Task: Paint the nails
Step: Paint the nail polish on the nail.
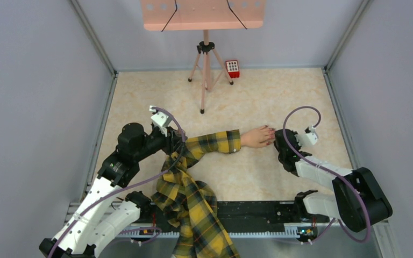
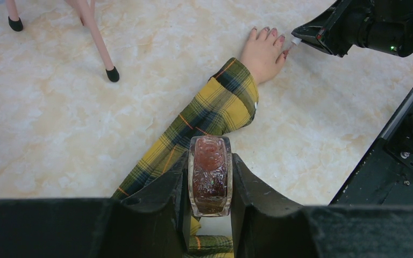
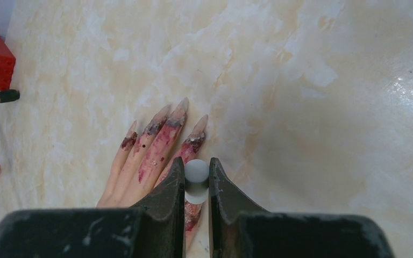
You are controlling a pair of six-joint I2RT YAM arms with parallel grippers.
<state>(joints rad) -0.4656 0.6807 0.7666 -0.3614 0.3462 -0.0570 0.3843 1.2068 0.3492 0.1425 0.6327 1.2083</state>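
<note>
The pale mannequin hand [image 1: 257,137] lies flat on the marble table, its yellow-black plaid sleeve [image 1: 215,143] running left. Its long nails [image 3: 180,110] and fingers are smeared dark red. My right gripper [image 3: 196,164] is shut on the white cap of the polish brush [image 3: 196,181], just beyond the fingertips. In the left wrist view the brush tip [image 2: 296,41] sits at the fingertips [image 2: 273,35]. My left gripper [image 2: 209,161] is shut on a clear bottle of dark red polish [image 2: 209,177], held over the sleeve [image 2: 215,107] near the elbow.
A pink tripod stand [image 1: 206,59] and a small red keypad box [image 1: 232,69] stand at the back. The rest of the plaid shirt [image 1: 193,209] hangs over the front rail [image 1: 258,215]. Grey walls close in the table on the left, right and back.
</note>
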